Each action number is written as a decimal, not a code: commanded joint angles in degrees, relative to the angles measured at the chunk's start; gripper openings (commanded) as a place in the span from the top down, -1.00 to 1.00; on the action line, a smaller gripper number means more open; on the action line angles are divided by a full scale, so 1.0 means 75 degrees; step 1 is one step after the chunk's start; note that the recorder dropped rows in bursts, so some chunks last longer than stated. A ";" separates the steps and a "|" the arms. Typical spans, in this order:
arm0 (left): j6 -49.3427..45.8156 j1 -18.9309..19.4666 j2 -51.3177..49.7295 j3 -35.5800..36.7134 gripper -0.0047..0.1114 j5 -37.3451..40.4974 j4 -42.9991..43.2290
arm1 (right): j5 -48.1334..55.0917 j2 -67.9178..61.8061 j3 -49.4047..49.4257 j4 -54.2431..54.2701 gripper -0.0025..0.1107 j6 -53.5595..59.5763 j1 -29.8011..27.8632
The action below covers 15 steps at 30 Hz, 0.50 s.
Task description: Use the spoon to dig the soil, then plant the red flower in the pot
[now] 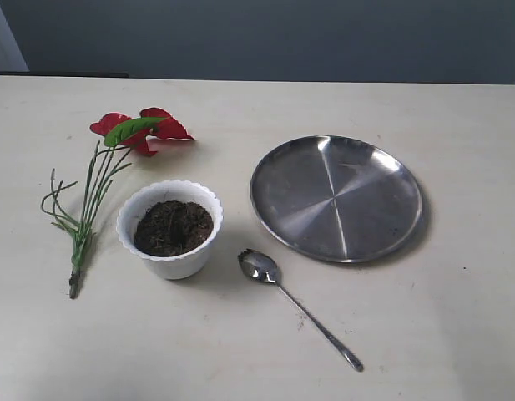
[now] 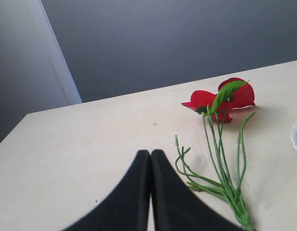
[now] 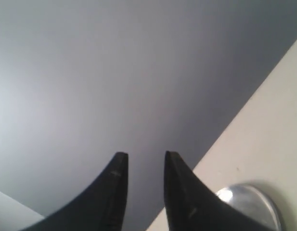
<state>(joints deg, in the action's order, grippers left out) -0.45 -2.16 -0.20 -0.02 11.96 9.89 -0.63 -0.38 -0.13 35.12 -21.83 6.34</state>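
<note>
1. Currently neither arm shows in the exterior view. Left tool (image 2: 150, 155): tips pressed together, holding nothing, hanging over the bare worktop (image 1: 457, 334) near the flower's stems. Right tool (image 3: 143, 156): tips apart with a narrow gap, empty, pointing past the worktop edge at the grey wall.
2. Pot (image 1: 170, 228) stands upright, left of centre, filled with dark soil (image 1: 174, 226) close to its rim.
3. Spoon (image 1: 297, 306) lies flat just right of the pot, bowl toward it, handle running away toward the near right. No digging done yet, judging by this layout.
4. Red flower (image 1: 142, 127) lies flat left of the pot, blooms at the far side, stem ends nearest.
5. Steel plate (image 1: 336, 198) sits right of the pot, nothing on it.
6. Risks, as judged:
   - The thin spoon handle lies flush on the worktop; a pinch may slip or skid it.
   - The pot looks light; digging could tip it or spill soil.
   - Loose stems may splay when gripped and miss the hole.
</note>
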 commanded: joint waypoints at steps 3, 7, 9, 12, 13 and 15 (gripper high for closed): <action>0.0060 0.0060 0.0027 0.0003 0.91 0.0112 -0.0021 | -0.2376 0.0051 0.0018 0.0270 0.49 -0.0848 -0.0051; 0.0060 0.0060 0.0027 0.0003 0.91 0.0188 -0.0037 | -0.1171 0.0051 -0.0670 -0.2611 0.49 -0.1229 -0.0036; 0.0060 0.0060 0.0027 0.0003 0.91 0.0201 -0.0037 | 0.0310 -0.0047 -0.1321 -0.4065 0.49 -0.1507 0.0037; 0.0060 0.0060 0.0027 0.0003 0.91 0.0207 -0.0037 | 0.1729 -0.0854 -0.2277 -0.4683 0.49 -0.1164 0.0235; 0.0060 0.0060 0.0027 0.0003 0.91 0.0225 -0.0037 | 0.2035 -0.1228 -0.2548 -0.4591 0.49 -0.0628 0.0332; 0.0060 0.0060 0.0027 0.0003 0.91 0.0223 -0.0021 | 0.2577 -0.2006 -0.3012 -0.3980 0.49 0.0609 0.0575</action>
<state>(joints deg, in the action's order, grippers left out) -0.35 -1.88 -0.20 -0.02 13.46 9.89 10.95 -8.70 -18.11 3.69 -27.10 8.64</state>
